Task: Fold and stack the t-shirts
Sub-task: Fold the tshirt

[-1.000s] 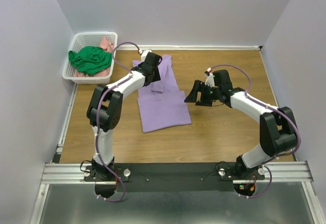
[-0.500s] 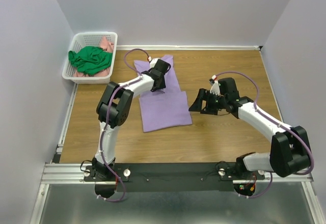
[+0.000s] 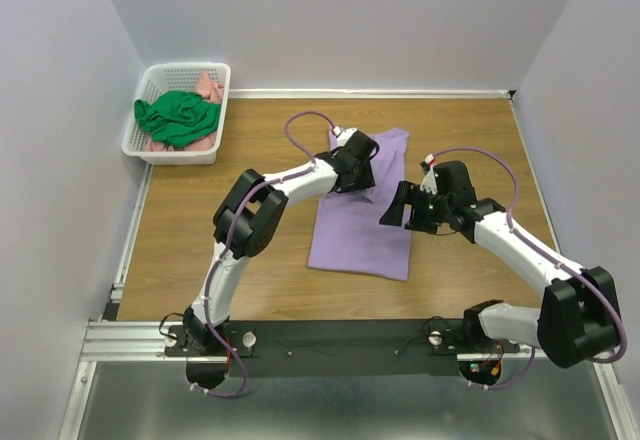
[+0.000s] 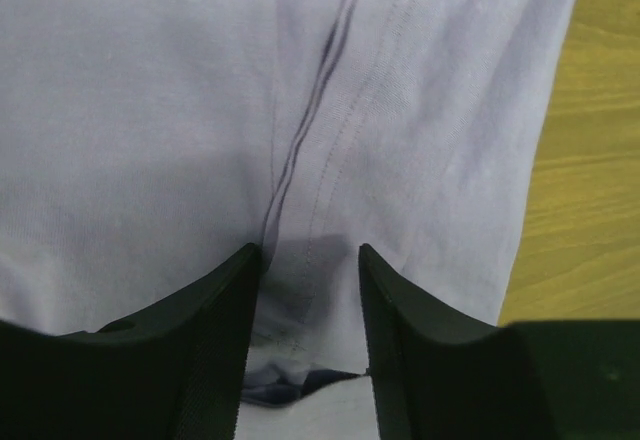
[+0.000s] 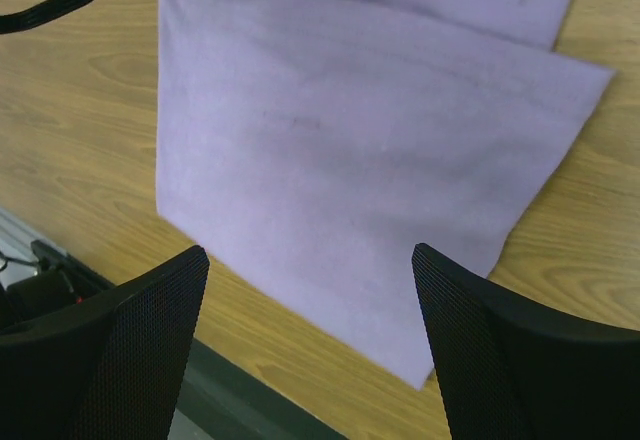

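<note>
Basket (image 3: 176, 154) with green tee (image 3: 178, 118), pink tee (image 3: 208, 87) far-left, left tool (image 4: 308, 260) releasing lavender t-shirt (image 3: 360, 235), right tool (image 5: 308, 255) released

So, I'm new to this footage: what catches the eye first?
A lavender t-shirt lies part-folded on the wooden table, the left pincer opening over a fold near its middle while the right pincer hangs open at its right edge. In the far-left corner, a white basket holds a green t-shirt over a pink t-shirt.
</note>
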